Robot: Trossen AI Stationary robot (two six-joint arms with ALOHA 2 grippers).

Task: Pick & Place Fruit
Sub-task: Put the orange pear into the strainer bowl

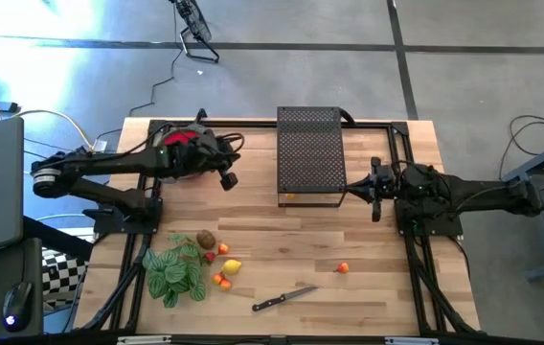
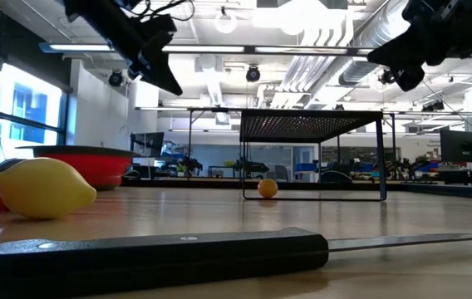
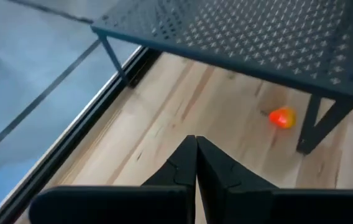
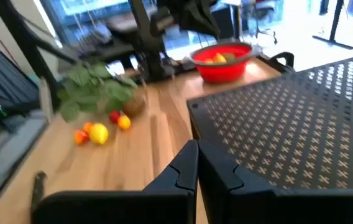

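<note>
Left end effector (image 1: 229, 179) hung above the desk (image 1: 368, 278) just right of the red bowl (image 1: 184, 144), fingers pressed together and empty. Right end effector (image 1: 375, 187) sat shut by the mesh rack (image 1: 308, 153). Most fruit (image 1: 216, 261) clustered near-left (the bowl's lemon only showed in the right wrist view).

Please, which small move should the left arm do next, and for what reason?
Probably it should swing from above the red bowl toward the fruit beside the green plant. The left end effector is shut and holds nothing, the bowl already has fruit inside, and the lemon and kiwi lie loose on the table.
</note>
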